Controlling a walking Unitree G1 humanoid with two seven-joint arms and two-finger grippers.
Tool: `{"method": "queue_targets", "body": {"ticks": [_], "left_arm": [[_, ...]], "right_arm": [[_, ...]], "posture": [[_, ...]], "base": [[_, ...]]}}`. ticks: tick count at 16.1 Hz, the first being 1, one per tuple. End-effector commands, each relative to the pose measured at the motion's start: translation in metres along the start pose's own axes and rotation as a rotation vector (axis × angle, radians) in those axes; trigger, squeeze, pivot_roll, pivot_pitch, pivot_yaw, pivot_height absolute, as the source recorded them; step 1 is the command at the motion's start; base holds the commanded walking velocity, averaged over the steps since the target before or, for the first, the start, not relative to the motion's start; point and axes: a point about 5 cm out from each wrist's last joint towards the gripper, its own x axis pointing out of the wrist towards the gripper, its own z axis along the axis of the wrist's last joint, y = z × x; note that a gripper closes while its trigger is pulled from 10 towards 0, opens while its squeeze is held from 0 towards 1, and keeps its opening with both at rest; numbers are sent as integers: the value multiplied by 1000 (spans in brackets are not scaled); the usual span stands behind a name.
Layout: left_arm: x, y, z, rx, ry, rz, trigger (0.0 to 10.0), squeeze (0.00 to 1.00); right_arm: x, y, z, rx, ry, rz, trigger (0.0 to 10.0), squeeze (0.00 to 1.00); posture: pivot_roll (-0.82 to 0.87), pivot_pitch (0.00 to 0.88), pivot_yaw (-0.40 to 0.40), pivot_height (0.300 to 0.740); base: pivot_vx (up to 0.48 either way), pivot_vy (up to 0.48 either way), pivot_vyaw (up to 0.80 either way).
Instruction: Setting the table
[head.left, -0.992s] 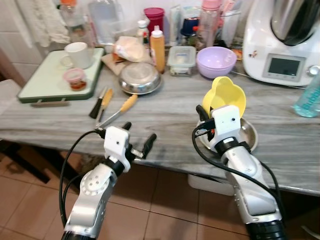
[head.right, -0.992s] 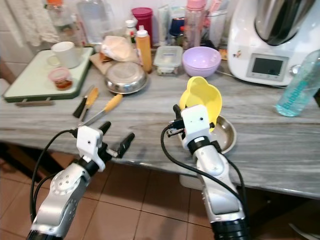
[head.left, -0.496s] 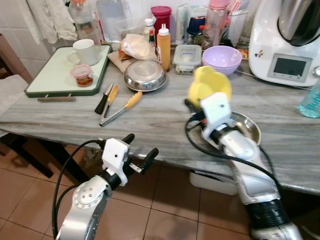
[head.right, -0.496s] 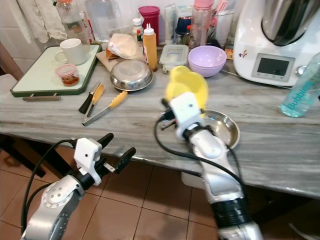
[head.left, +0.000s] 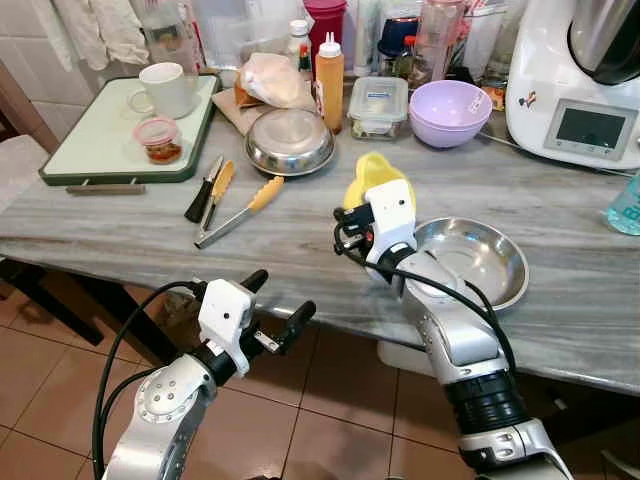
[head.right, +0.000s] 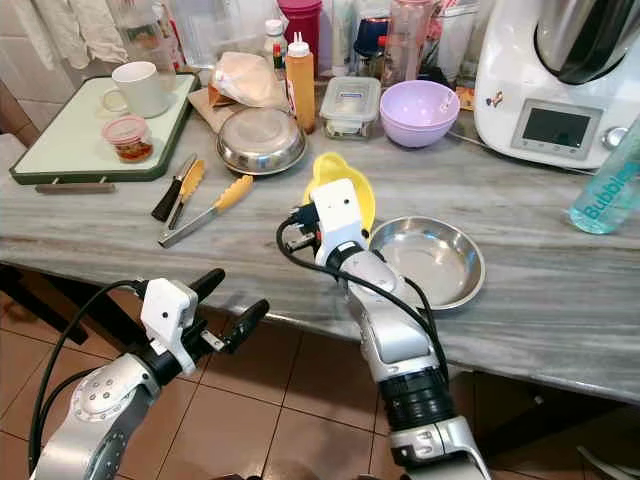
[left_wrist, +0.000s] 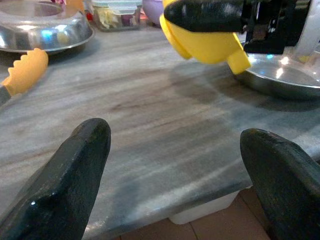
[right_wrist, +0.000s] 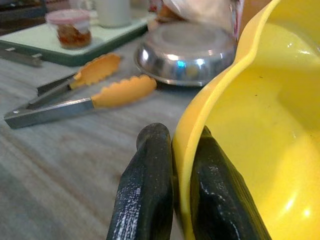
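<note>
We pinch the rim of the yellow bowl (right_wrist: 250, 150) with our right gripper (right_wrist: 172, 165), at 9 o'clock of the steel dish (head.left: 478, 262). Our left gripper (head.left: 275, 305) hangs spread at the marble counter (head.left: 120, 235) edge.

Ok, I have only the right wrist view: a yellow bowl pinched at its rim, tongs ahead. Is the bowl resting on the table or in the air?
Observer: In the air. The right hand holds the yellow bowl tilted above the table, with its shadow below.
Operator: What lies on its right side?
Observer: An empty steel dish, close beside the bowl.
Operator: And the left hand?
Observer: The left hand is open and empty, low in front of the table edge.
</note>
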Motion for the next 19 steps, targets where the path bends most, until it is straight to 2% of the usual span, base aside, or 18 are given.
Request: {"method": "queue_targets", "body": {"ticks": [1,5,7,8,9,19], "left_arm": [[-1,-3,3,4,1,-28,10000,0],[-1,-5,2,-9,18,-52,10000,0],[1,-6,1,-18,26,-59,10000,0],[1,-6,1,-21,29,-64,10000,0],[2,-7,0,-25,35,-72,10000,0],[5,-5,5,-35,16,-106,10000,0]], "right_arm": [[3,0,1,24,30,-10,10000,0],[2,6,-3,61,102,-44,10000,0],[1,4,-8,67,121,-75,10000,0],[1,2,-10,93,138,-83,10000,51],[1,-1,-10,107,149,-98,10000,1000],[4,-15,-4,107,154,-149,10000,1000]], "posture": [[-10,138,50,740],[-12,136,52,740],[-14,134,55,740],[-14,134,55,740],[-15,133,56,740],[-15,120,56,740]], "base": [[0,0,0],[0,0,0],[0,0,0],[0,0,0],[0,0,0],[0,0,0]]}}
